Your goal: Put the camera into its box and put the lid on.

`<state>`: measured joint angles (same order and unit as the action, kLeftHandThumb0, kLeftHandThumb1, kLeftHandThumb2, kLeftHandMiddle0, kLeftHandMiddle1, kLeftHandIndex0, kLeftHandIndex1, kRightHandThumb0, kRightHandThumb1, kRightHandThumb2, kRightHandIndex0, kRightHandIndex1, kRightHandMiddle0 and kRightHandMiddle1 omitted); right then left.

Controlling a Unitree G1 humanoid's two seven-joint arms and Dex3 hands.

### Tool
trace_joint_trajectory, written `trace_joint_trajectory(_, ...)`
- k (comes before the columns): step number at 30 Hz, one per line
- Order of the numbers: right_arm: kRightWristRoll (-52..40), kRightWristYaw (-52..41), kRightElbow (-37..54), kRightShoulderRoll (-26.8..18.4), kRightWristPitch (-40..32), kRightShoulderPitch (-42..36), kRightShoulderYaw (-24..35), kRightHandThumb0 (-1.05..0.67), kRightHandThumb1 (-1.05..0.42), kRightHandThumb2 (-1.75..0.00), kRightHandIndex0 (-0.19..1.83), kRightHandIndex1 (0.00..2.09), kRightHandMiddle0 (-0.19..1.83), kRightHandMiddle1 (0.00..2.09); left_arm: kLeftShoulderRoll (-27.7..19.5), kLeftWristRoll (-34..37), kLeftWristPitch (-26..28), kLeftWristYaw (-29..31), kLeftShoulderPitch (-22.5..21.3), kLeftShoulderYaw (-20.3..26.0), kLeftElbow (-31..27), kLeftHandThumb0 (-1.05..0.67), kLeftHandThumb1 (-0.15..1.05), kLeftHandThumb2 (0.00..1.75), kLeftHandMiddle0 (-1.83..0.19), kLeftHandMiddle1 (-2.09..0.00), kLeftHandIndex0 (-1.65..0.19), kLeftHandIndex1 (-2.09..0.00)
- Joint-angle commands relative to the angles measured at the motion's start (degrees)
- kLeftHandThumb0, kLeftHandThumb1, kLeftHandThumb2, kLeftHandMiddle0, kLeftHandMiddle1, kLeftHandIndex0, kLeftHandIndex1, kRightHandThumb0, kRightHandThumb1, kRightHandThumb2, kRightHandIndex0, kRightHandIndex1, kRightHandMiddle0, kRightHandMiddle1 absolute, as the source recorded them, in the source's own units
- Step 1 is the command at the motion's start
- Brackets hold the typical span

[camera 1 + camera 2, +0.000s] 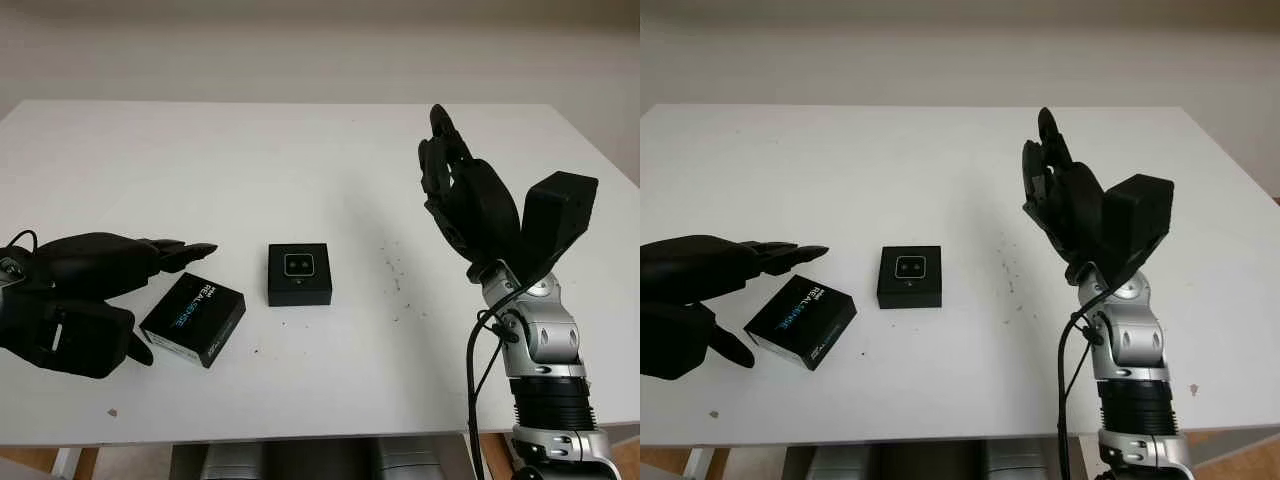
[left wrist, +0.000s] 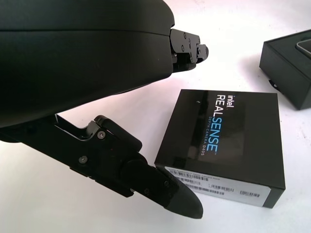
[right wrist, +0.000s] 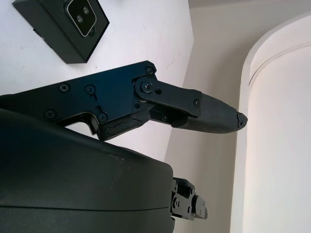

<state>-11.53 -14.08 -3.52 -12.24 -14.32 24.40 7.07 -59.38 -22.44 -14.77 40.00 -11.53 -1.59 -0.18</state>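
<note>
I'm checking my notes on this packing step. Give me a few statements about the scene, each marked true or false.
1. The camera already sits in the open box. True.
2. The lid is on the box. False: it lies on the table beside the box, apart from it.
3. The left hand is open, next to the lid. True.
4. The right hand grips the box. False: it is raised above the table, open, holding nothing.
5. The lid reads REALSENSE. True.
</note>
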Motion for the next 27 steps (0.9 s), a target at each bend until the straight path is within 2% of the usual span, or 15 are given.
trace_joint_trajectory(1,0.1,-0.1,-0.1,-0.2,1.3,-0.2,0.3,-0.73,-1.05,-0.65,-0.19,0.0,-0.19,0.0,0.6,0.0,-0.8,-0.9,-0.8,-0.2,1.0,-0.57,0.83,0.07,-0.07,-0.07,-0.01,-0.08)
trace_joint_trajectory(10,0.3,-0.6,0.2,-0.8,1.7,-0.7,0.4,-0.7,-1.05,-0.67,-0.19,0.0,-0.19,0.0,1.9,-1.1,-3.5,-2.3,-0.1,-1.9,2.8,-0.56,0.83,0.06,-0.07,-0.06,-0.02,-0.07)
trace_joint_trajectory(20,0.7,-1.1,0.2,-1.3,2.2,-1.1,0.3,-0.7,-1.05,-0.67,-0.19,0.0,-0.19,0.0,2.3,-2.7,-4.3,-2.2,0.7,-3.5,1.7,-0.53,0.81,0.05,-0.02,-0.04,0.02,-0.04)
trace_joint_trajectory(27,1.2,-1.3,0.6,-1.6,2.1,-1.5,0.2,-0.69,-1.05,-0.69,-0.19,0.0,-0.19,0.0,3.4,-5.7,-6.1,-6.2,1.3,-4.1,2.5,-0.53,0.81,0.06,-0.09,-0.07,-0.04,-0.08)
